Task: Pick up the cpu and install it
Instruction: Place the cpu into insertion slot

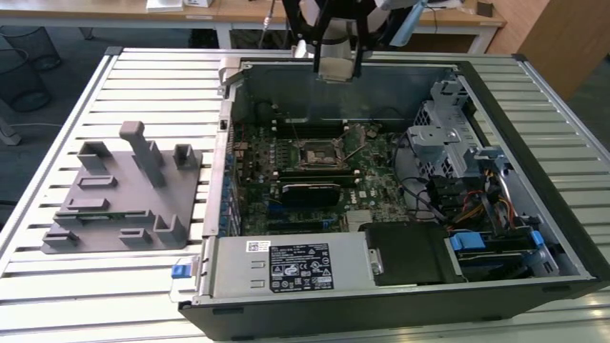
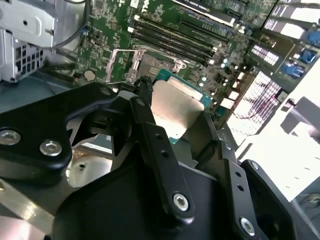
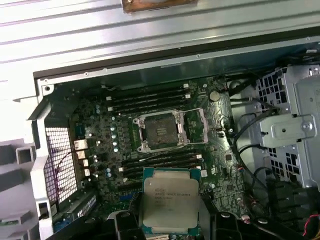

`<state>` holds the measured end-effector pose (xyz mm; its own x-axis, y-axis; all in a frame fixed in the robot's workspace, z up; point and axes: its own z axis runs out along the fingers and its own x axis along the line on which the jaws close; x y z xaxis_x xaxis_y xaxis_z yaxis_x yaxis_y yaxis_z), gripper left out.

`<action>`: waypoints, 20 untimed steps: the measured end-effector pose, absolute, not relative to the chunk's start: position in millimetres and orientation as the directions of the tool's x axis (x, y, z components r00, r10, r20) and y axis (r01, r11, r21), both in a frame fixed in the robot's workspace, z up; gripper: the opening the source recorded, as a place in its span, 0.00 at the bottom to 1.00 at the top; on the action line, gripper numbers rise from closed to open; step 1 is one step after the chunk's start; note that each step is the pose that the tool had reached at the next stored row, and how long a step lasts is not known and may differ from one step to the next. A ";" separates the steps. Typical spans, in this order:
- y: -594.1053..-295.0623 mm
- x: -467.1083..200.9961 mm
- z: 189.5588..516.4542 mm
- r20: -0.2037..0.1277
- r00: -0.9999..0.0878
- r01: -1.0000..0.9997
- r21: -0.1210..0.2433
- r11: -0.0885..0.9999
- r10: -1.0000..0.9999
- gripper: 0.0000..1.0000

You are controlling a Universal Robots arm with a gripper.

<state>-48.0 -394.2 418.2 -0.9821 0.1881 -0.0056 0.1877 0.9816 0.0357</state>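
The cpu [image 3: 170,200], a flat square chip with a pale silver top and green rim, hangs in the air above the motherboard, and my gripper [image 3: 170,224] is shut on its two side edges. In the second wrist view the cpu [image 2: 176,106] sits between the black fingers [image 2: 146,107] of the gripper [image 2: 175,112]. The exterior view puts the gripper [image 1: 338,68] high over the far wall of the open computer case [image 1: 533,214], with the pale cpu [image 1: 336,69] in it. The open socket [image 3: 162,131] lies below on the board, its metal frame lifted, also visible as the socket [image 1: 318,152] mid-board.
A grey plastic tray [image 1: 124,193] with upright posts stands on the slatted table [image 1: 143,78] at the exterior view's left. Inside the case are memory slots [image 3: 150,97], a drive cage [image 1: 448,136], cables and a power supply [image 1: 286,268] near the front wall.
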 end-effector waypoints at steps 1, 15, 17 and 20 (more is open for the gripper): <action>-394.2 -48.0 417.8 -0.006 -0.979 0.205 0.036 0.978 0.205 0.53; -394.3 -48.0 414.2 -0.007 -0.895 0.445 0.034 0.895 0.446 0.53; -394.3 -48.0 413.8 -0.007 -0.879 0.477 0.033 0.878 0.477 0.53; -394.2 -48.0 413.0 -0.007 -0.852 0.523 0.033 0.851 0.524 0.53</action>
